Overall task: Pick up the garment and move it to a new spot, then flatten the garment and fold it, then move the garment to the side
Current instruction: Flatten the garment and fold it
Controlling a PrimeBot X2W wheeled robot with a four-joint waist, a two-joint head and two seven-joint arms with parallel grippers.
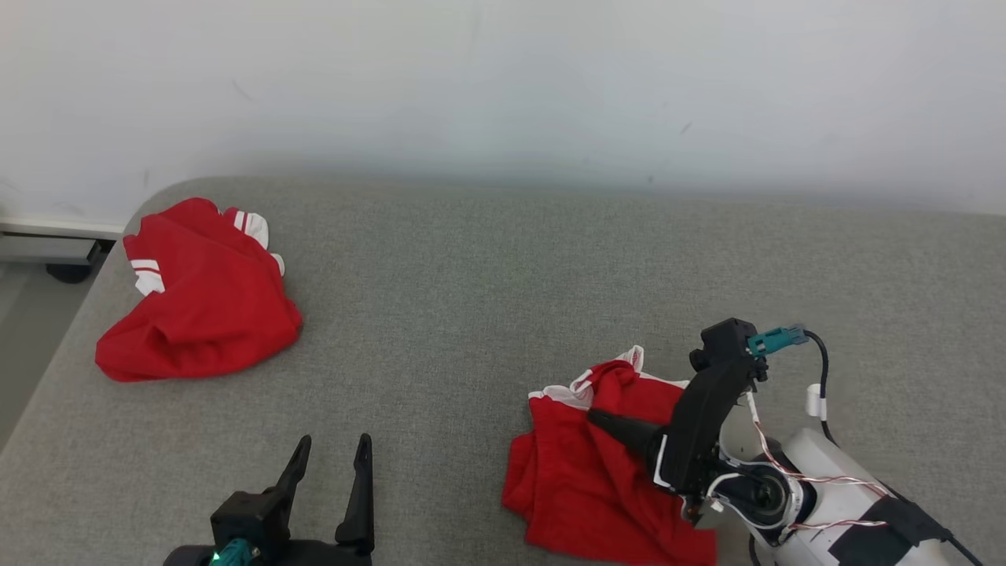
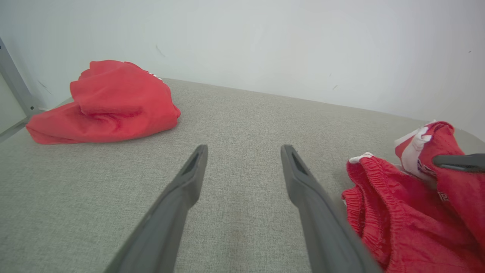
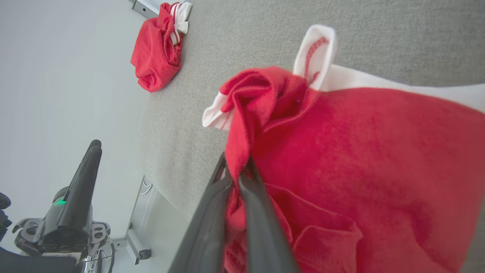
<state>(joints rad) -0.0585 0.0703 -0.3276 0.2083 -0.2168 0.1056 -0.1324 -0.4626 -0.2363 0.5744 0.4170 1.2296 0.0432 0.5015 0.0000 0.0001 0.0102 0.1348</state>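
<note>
A crumpled red garment (image 1: 585, 479) with white trim lies on the grey surface at the lower right of the head view. My right gripper (image 1: 595, 417) is shut on a fold of it near its upper edge. In the right wrist view the two fingers pinch the red cloth of the garment (image 3: 341, 151) at the right gripper (image 3: 237, 167). My left gripper (image 1: 330, 452) stands open at the lower left, empty, well clear of the cloth. The left wrist view has the left gripper (image 2: 244, 149) over bare grey fabric, with the garment (image 2: 401, 212) at its right.
A second red garment (image 1: 196, 303) with white stripes lies bunched at the far left corner of the grey padded surface (image 1: 487, 291). A white wall runs behind. The surface's left edge drops to the floor, where a caster and a rail show.
</note>
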